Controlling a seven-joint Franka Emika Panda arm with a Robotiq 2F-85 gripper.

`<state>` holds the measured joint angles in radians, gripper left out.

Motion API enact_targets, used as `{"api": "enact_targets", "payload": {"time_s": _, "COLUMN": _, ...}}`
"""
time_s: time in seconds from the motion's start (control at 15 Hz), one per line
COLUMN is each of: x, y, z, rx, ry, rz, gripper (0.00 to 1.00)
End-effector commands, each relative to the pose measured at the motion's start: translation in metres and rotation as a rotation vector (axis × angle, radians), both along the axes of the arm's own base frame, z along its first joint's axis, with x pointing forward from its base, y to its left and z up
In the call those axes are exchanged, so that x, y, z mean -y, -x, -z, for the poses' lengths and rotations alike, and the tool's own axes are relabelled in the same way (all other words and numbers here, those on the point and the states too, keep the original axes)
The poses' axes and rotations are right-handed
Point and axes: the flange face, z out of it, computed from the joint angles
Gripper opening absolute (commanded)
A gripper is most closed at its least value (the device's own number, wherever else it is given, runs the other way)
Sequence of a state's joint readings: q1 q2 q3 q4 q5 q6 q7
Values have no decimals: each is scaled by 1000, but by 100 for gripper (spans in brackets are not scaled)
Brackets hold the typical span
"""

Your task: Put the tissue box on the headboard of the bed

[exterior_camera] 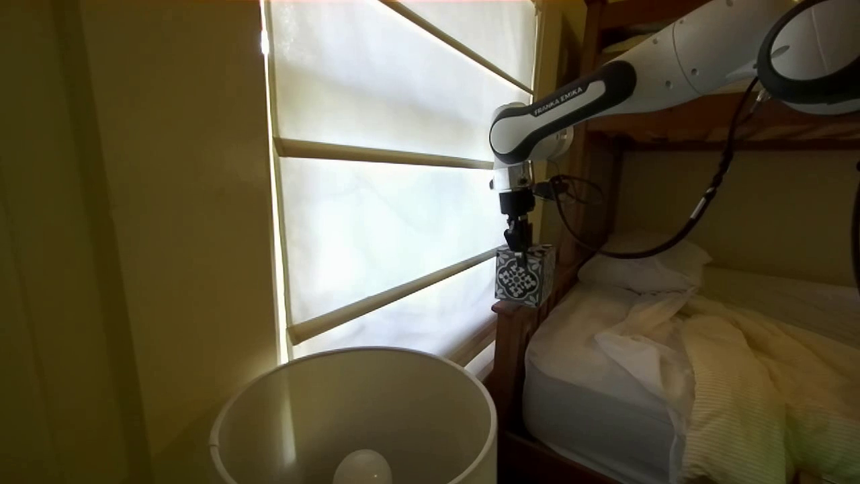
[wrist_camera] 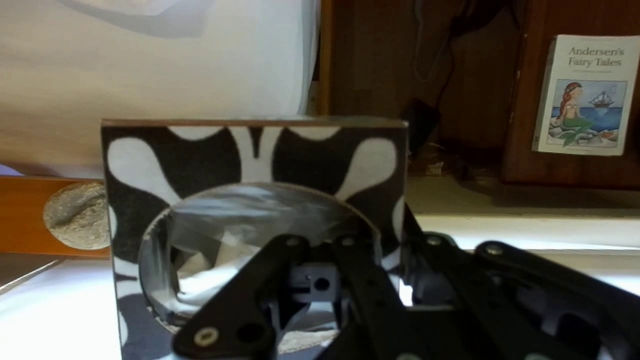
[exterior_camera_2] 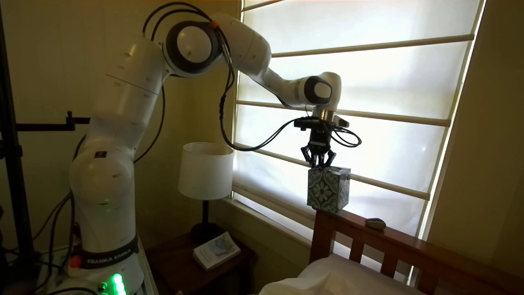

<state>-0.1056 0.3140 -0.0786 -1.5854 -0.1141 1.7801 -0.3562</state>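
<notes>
The tissue box, a small cube with a black-and-white pattern, shows in both exterior views (exterior_camera: 517,286) (exterior_camera_2: 323,191) and in the wrist view (wrist_camera: 205,160). My gripper (exterior_camera: 520,258) (exterior_camera_2: 322,164) (wrist_camera: 377,255) points down and is shut on the box's upper wall, one finger inside the round top opening and one outside. The box is upright at the top of the headboard's end post (exterior_camera: 514,336); I cannot tell whether it rests on it. The headboard's brown top rail (exterior_camera_2: 409,245) (wrist_camera: 25,215) runs away from the post. The bed (exterior_camera: 598,383) lies beside it.
A grey stone (exterior_camera_2: 375,223) (wrist_camera: 80,215) sits on the headboard rail near the box. The window blind (exterior_camera: 390,228) is close behind the gripper. A lamp (exterior_camera_2: 206,172) and a book (exterior_camera_2: 217,250) are on a nightstand (exterior_camera_2: 163,262). A pillow (exterior_camera: 638,265) lies on the bed.
</notes>
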Motion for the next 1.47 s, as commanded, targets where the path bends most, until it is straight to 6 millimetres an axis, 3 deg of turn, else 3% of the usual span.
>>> {"api": "enact_targets", "payload": {"time_s": 0.0, "x": 2, "y": -2, "z": -2, "rx": 2, "ry": -9, "rz": 8, "gripper": 2}}
{"api": "enact_targets", "payload": {"time_s": 0.53, "x": 17, "y": -18, "z": -10, "rx": 22, "ry": -34, "rz": 52, "gripper": 2}}
{"api": "enact_targets", "payload": {"time_s": 0.73, "x": 13, "y": -28, "z": -9, "rx": 27, "ry": -46, "rz": 51, "gripper": 2}}
{"api": "enact_targets", "payload": {"time_s": 1.4, "x": 15, "y": -38, "z": 14, "rx": -54, "ry": -66, "rz": 72, "gripper": 2}}
